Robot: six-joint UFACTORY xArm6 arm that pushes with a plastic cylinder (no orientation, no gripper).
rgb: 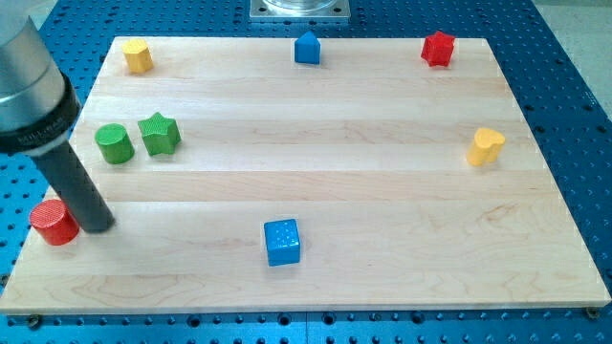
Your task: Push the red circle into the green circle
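The arm has no gripper to open or close, just the rod, and its tip (98, 226) sits at the board's lower left, just beside the red circle (54, 222) on that block's right. The green circle (114, 143) waits above, just left of the green star (160, 134). Best play here looks like swinging below the red circle and driving it up the view, slightly rightwards, without clipping the star.
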